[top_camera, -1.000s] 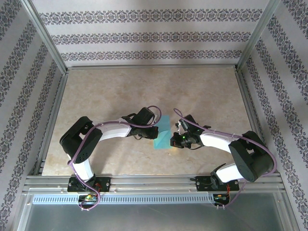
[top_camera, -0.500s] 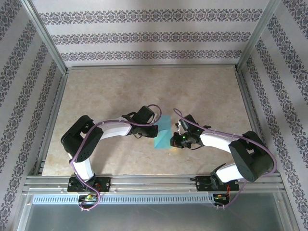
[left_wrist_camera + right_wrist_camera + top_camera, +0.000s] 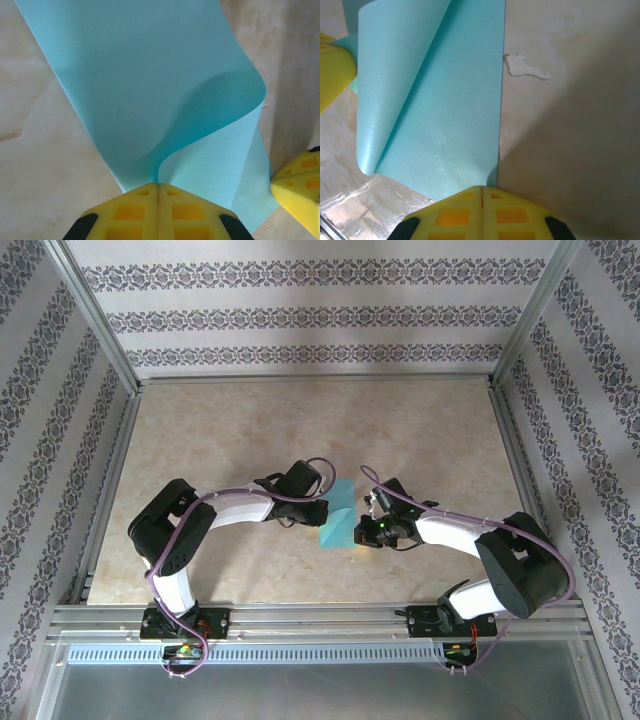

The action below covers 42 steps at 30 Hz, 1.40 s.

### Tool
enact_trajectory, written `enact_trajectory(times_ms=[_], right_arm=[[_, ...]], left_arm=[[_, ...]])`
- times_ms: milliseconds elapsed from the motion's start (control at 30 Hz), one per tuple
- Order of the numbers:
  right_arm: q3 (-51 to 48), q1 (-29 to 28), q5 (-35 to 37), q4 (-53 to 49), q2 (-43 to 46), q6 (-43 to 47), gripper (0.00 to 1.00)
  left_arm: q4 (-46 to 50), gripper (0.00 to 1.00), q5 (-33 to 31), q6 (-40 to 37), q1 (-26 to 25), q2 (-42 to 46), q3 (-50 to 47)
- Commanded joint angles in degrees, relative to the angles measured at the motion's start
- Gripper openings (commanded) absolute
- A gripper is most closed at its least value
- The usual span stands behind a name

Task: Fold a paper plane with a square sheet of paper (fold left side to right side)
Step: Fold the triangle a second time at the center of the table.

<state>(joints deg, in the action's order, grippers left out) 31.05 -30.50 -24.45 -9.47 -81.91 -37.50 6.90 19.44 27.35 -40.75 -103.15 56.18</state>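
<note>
Top view, bench: a beige marbled bench (image 3: 300,420) with patterned walls on three sides.
Top view, paper: the thin matte cyan square sheet of paper (image 3: 338,515) lies near mid-bench between my two wrists and shows as a narrow slanted shape.
Top view, claws: my left claw (image 3: 322,510) meets the sheet's left side and my right claw (image 3: 362,528) its right side. I cannot tell from here how the jaws stand.
Left wrist, claw: my left claw (image 3: 158,186) has its yellow tips pressed together with no gap, nipping an edge of the sheet.
Left wrist, paper: the sheet (image 3: 125,75) rises from that nip in a soft curl. The lifted flap bows over to the right above the part lying flat on the bench (image 3: 40,165).
Left wrist, neighbour: a yellow fingertip (image 3: 300,185) of my right claw sits at the sheet's lower right corner.
Right wrist, claw: my right claw (image 3: 481,189) is fully closed, its tips at the sheet's near right corner. I cannot tell whether it pinches the corner or only presses on it.
Right wrist, paper: the sheet (image 3: 450,115) lies flat along a straight right edge, and its left side is rolled up and over.
Right wrist, neighbour: a yellow fingertip (image 3: 332,65) of my left claw is at the rolled edge, upper left.
Right wrist, bench: a small white scuff mark (image 3: 525,69) lies just beside the sheet's right edge.
</note>
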Motion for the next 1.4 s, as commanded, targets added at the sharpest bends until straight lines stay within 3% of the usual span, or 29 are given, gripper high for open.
enact_trajectory(times_ms=[0,1367], right_arm=[[0.1,0.3,3.2,-3.5,-1.1,0.7,0.00],[0.6,0.3,2.9,-3.6,-2.1,0.7,0.00]], left_arm=[[1.4,0.00,-0.7,-1.2,0.9,-0.8,1.1],[-1.0,0.00,-1.6,-1.9,1.1,0.1,0.3]])
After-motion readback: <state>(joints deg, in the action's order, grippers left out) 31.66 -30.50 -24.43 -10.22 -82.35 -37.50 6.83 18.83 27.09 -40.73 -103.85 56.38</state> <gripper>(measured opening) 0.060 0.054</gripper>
